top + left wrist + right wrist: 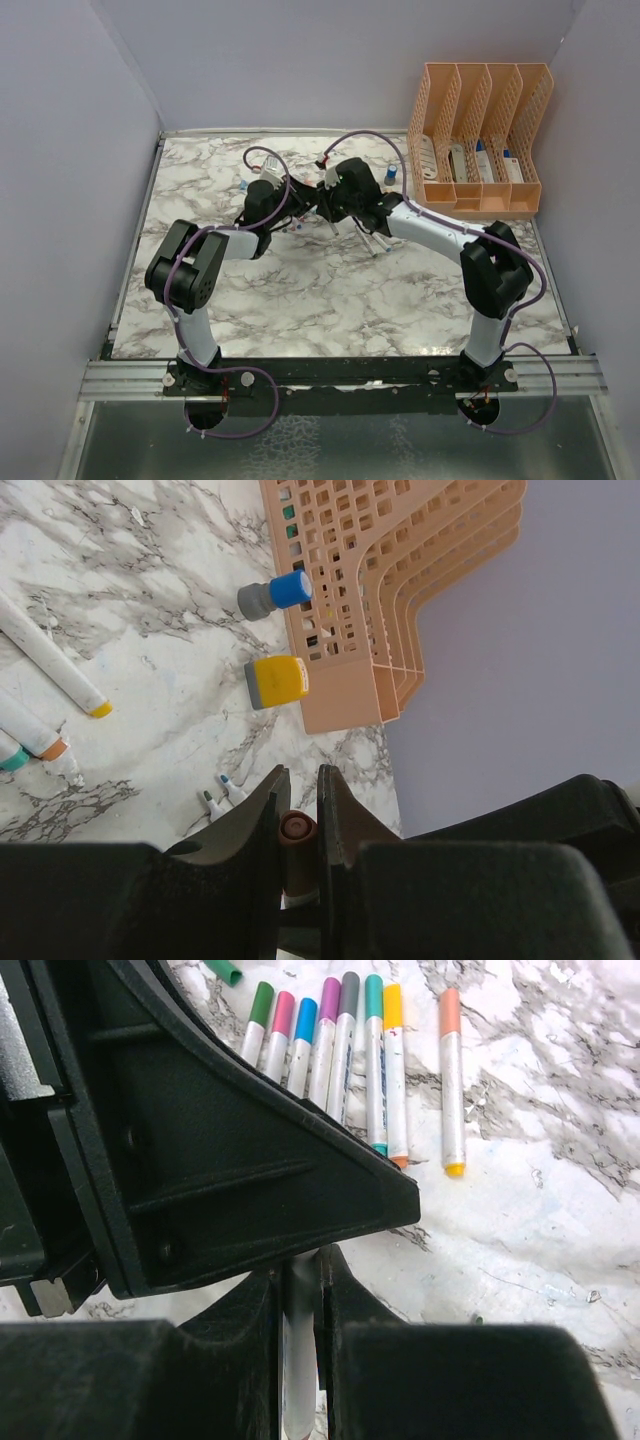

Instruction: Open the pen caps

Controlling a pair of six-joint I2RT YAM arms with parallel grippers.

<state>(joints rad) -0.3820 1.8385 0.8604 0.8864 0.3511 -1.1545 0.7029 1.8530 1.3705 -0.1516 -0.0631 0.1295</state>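
Above the marble table point(300, 300), in the top view, the left gripper point(303, 213) and right gripper point(327, 203) are seen tip to tip near the far edge, beside a peach file rack point(480, 120). From the left wrist, a reddish-brown pen cap point(297, 828) is seen clamped between the left jaws. From the right wrist, a white pen barrel point(300, 1360) is seen pinched by the right jaws, with a row of capped pens point(343, 1050) laid beyond.
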